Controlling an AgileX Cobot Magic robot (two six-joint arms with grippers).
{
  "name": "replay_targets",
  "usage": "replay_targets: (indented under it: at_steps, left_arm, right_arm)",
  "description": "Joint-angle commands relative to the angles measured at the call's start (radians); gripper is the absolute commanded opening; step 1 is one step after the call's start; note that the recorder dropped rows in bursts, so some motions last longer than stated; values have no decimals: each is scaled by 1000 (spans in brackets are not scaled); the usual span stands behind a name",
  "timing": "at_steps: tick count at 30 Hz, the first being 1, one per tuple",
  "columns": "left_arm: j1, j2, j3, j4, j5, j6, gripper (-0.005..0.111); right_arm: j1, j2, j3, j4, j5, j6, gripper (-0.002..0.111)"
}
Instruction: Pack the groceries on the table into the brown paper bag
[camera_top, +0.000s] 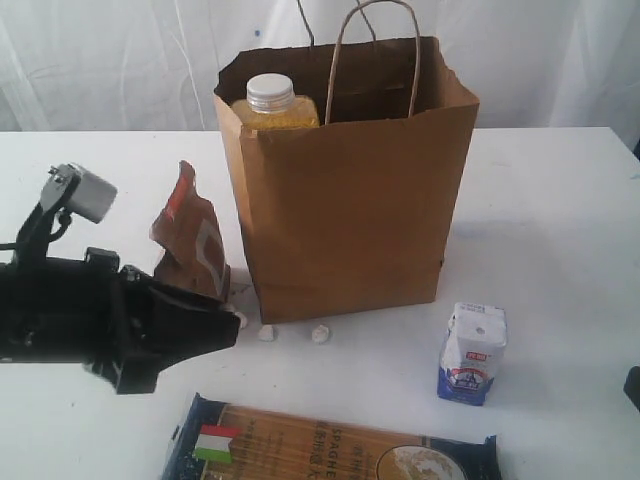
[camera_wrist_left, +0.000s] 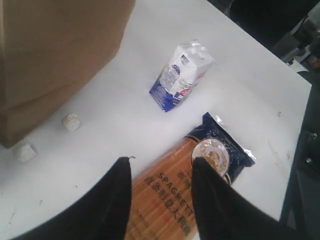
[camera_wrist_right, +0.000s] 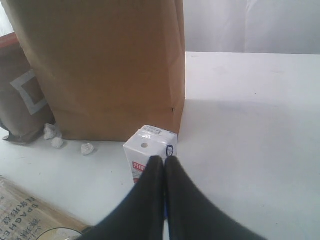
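- The dark-blue spaghetti pack (camera_top: 330, 450) lies flat at the near edge of the table (camera_top: 560, 220). Its long axis runs side to side, with the pasta showing through a clear window.
- The white-blue carton (camera_top: 472, 352) stands upright with its folded top up, just off the front right corner of the brown paper bag (camera_top: 350, 200).
- The bag stands upright with its mouth open and two loop handles raised.
- The yellow white-capped bottle (camera_top: 272, 100) stands cap up inside the bag's left corner.
- The brown pouch with orange label (camera_top: 192, 245) is crumpled and leans on end against the bag's left side.
- I count one of each grocery and three white lumps (camera_top: 266, 332) by the bag's base.
- The left gripper (camera_wrist_left: 162, 161) hangs over the spaghetti pack with its fingers spread and nothing between them.
- The right gripper (camera_wrist_right: 164, 159) is pinched together and empty, near the carton.
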Motion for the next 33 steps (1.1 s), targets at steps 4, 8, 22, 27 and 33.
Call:
replay_targets:
  at_steps: [4,8,22,27,33]
  left_arm:
    - [-216,193,-95,-188,-204,239,45]
    - [-263,341,-162,-192,-270,265,45]
    - [-261,630,-373,-233,-361,138,45]
    - [-261,663,-384,-233,-353,119,45]
    - [-261,695,-413,-233,-352,89,45]
  right_arm:
    - [-4,-6,5,3,-5,3,0]
    - [-4,-6,5,3,-5,3,0]
    - [-4,-6,5,3,-5,3,0]
    - [-4,-6,5,3,-5,3,0]
    - [-4,-6,5,3,-5,3,0]
